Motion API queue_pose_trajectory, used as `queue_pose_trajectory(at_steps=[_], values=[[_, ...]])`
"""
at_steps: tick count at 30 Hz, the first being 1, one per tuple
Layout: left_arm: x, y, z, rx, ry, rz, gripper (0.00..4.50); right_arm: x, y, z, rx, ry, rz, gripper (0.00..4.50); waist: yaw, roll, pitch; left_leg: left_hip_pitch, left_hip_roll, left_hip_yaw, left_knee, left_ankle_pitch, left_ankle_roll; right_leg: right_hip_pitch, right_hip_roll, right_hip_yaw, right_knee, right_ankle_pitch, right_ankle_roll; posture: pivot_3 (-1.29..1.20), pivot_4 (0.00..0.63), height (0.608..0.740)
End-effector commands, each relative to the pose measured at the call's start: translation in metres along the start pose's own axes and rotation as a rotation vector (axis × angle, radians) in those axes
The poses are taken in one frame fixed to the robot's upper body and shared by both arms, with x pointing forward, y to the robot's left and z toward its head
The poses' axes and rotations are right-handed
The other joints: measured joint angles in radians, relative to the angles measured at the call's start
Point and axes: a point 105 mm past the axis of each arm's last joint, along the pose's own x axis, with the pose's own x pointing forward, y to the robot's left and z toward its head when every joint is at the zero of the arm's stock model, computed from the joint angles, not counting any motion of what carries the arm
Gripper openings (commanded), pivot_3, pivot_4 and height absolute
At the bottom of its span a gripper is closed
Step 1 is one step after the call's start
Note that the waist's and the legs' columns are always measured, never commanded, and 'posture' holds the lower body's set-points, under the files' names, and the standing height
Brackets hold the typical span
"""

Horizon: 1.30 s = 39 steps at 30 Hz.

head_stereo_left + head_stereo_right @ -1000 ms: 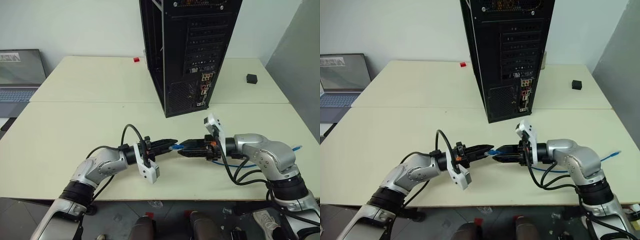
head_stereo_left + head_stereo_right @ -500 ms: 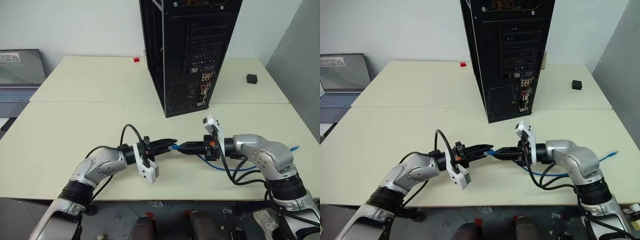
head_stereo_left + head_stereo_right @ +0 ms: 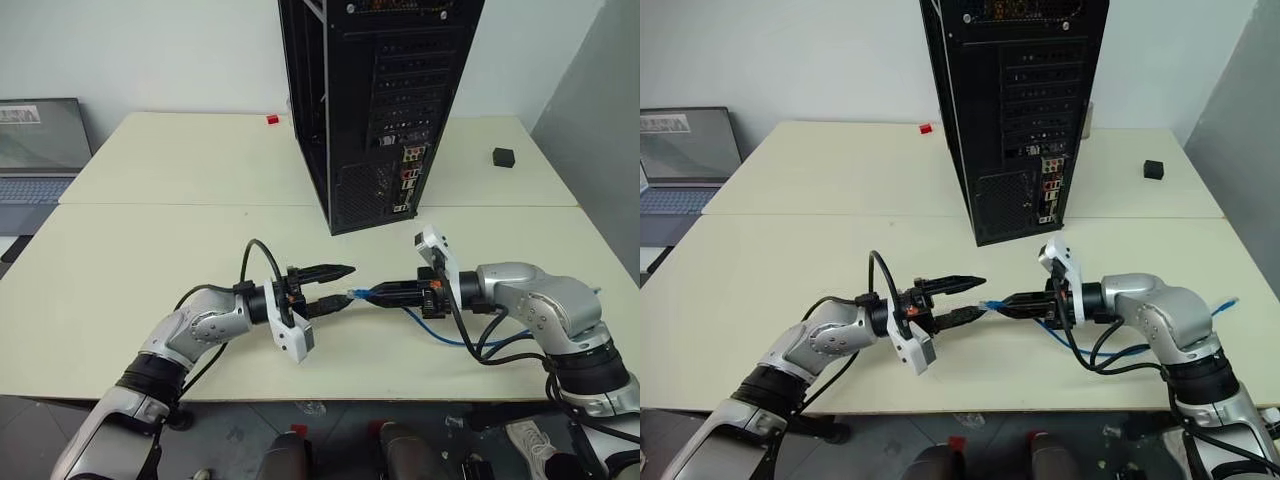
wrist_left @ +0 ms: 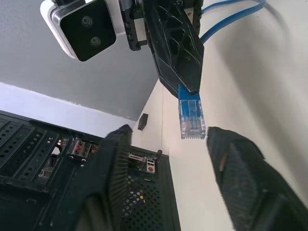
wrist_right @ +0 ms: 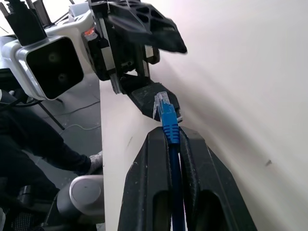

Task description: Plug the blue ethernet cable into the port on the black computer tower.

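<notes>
handing over looks done: l gripper (image 3: 340, 287) has sprung apart since a sec ago, when its fingers were pinched on the plug end of the blue ethernet cable (image 3: 372, 293). r gripper (image 3: 385, 293) now has sole hold, fingers clamped tight on the cord just behind the clear plug (image 5: 162, 103), which pokes out past its tips toward the l side. so cable is transferred to r arm, plug leading, free to be carried to the port.

l fingers: wide open, one above and one below the plug's line, plug tip sitting in the gap btwn them, touching neither as far as l wrist view shows. holds nothing.

r fingers: closed on the cord, plug boot right at the tips; rest of cable trails back under r arm in loops toward the worktop's right edge (image 3: 590, 297).

where things are: plug is held above the worktop (image 3: 150, 250) near its front edge, abt mid-width. black computer tower (image 3: 375, 110) stands upright further back, centre, rear panel w/ sockets (image 3: 408, 170) facing the robot, well apart from plug. nothing plugged yet; my read is l arm needs to clear out before r swings plug to the port.
</notes>
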Motion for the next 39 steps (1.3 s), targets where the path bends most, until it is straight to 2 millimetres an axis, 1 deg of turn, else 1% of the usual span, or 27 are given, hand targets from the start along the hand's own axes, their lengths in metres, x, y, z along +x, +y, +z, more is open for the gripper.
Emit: queue_pose_trajectory(at_steps=[1, 2, 3, 5, 8, 10, 12, 14, 16, 18, 19, 21, 25, 39], values=[[-0.003, 0.006, -0.008, -0.148, 0.058, 0.059, 3.2, -0.019, -0.012, 0.021, -0.099, -0.063, -0.137, 0.0, 0.0, 0.0, 0.0, 0.0, 0.0, 0.0, 0.0, 0.0, 0.0, 0.0, 0.0, 0.0, 0.0, 0.0, 0.0, 0.0, 0.15, 0.74], [-0.002, 0.007, -0.013, -0.228, 0.093, 0.095, 3.2, -0.023, -0.018, 0.023, -0.122, -0.071, -0.184, 0.0, -0.001, 0.0, 0.0, 0.0, 0.0, 0.0, 0.0, 0.0, 0.0, 0.0, 0.0, 0.0, 0.0, 0.0, 0.0, 0.0, 0.15, 0.74], [0.0, 0.007, -0.017, -0.326, 0.126, 0.132, 3.2, -0.029, -0.027, 0.03, -0.138, -0.11, -0.271, 0.0, -0.001, 0.0, 0.0, 0.0, 0.0, 0.0, 0.0, 0.0, 0.0, 0.0, 0.0, 0.0, 0.0, 0.0, 0.0, 0.0, 0.15, 0.74], [0.007, 0.007, -0.024, -0.502, 0.184, 0.194, 3.2, -0.038, -0.04, 0.043, -0.17, -0.183, -0.414, 0.0, -0.002, 0.0, 0.0, 0.0, 0.001, 0.0, 0.0, 0.0, 0.0, 0.0, 0.0, 0.0, 0.0, 0.0, 0.0, 0.0, 0.15, 0.74], [0.02, 0.014, -0.026, -0.686, 0.226, 0.29, 3.2, -0.044, -0.053, 0.051, -0.221, -0.227, -0.595, 0.0, -0.001, 0.0, 0.0, -0.001, 0.0, -0.001, 0.0, 0.0, 0.0, 0.0, 0.0, -0.001, 0.0, 0.0, 0.0, 0.0, 0.15, 0.74], [0.027, 0.02, -0.026, -0.781, 0.25, 0.339, 3.2, -0.045, -0.058, 0.052, -0.23, -0.241, -0.658, 0.0, -0.001, 0.0, 0.0, -0.002, 0.0, -0.001, 0.001, 0.0, 0.0, 0.0, 0.003, -0.001, 0.001, 0.0, 0.0, 0.0, 0.15, 0.74], [0.036, 0.03, -0.03, -0.873, 0.281, 0.432, 3.2, -0.048, -0.066, 0.056, -0.24, -0.278, -0.756, 0.0, -0.001, 0.0, 0.0, -0.002, 0.0, -0.001, 0.001, 0.0, 0.0, 0.0, 0.003, 0.0, 0.0, 0.0, 0.0, 0.0, 0.15, 0.74], [0.042, 0.036, -0.032, -0.942, 0.304, 0.484, 3.2, -0.051, -0.072, 0.059, -0.253, -0.3, -0.832, 0.0, -0.001, 0.0, 0.0, -0.002, 0.0, -0.001, 0.001, 0.0, 0.0, -0.001, 0.004, 0.0, 0.001, 0.0, 0.0, 0.0, 0.15, 0.74], [0.046, 0.04, -0.033, -0.964, 0.329, 0.503, 3.2, -0.052, -0.076, 0.061, -0.243, -0.326, -0.894, 0.0, -0.001, 0.0, 0.0, -0.002, 0.0, -0.001, 0.001, 0.0, 0.0, -0.001, 0.004, 0.0, 0.001, 0.0, 0.0, 0.0, 0.15, 0.74], [0.053, 0.05, -0.034, -0.961, 0.364, 0.54, 3.2, -0.048, -0.079, 0.066, -0.253, -0.351, -0.957, 0.0, -0.002, 0.0, 0.0, -0.001, 0.001, -0.001, 0.0, 0.0, 0.0, -0.001, 0.005, 0.001, 0.001, 0.0, 0.0, 0.0, 0.15, 0.74], [0.057, 0.051, -0.033, -1.011, 0.36, 0.553, 3.2, -0.048, -0.081, 0.069, -0.243, -0.378, -0.994, 0.0, -0.002, 0.0, 0.0, -0.001, 0.001, -0.001, 0.0, 0.0, 0.0, -0.001, 0.005, 0.001, 0.001, 0.0, 0.0, 0.0, 0.15, 0.74], [0.063, 0.054, -0.03, -1.009, 0.356, 0.546, 3.2, -0.047, -0.085, 0.071, -0.209, -0.398, -1.018, 0.0, -0.002, 0.0, 0.0, -0.001, 0.001, -0.001, 0.0, 0.0, 0.0, -0.001, 0.005, 0.001, 0.001, 0.0, 0.0, 0.0, 0.15, 0.74], [0.066, 0.055, -0.03, -1.027, 0.371, 0.553, 3.2, -0.045, -0.091, 0.074, -0.154, -0.42, -1.029, 0.0, -0.002, 0.0, 0.0, -0.001, 0.001, 0.0, 0.0, 0.0, 0.0, -0.001, 0.005, 0.002, 0.001, 0.0, 0.0, 0.0, 0.15, 0.74], [0.067, 0.058, -0.029, -0.981, 0.391, 0.552, 3.2, -0.036, -0.105, 0.077, -0.108, -0.416, -1.035, 0.0, -0.002, 0.0, 0.0, -0.001, 0.001, 0.001, 0.0, 0.0, 0.0, -0.001, 0.005, 0.003, 0.0, 0.0, 0.0, 0.0, 0.15, 0.74]])
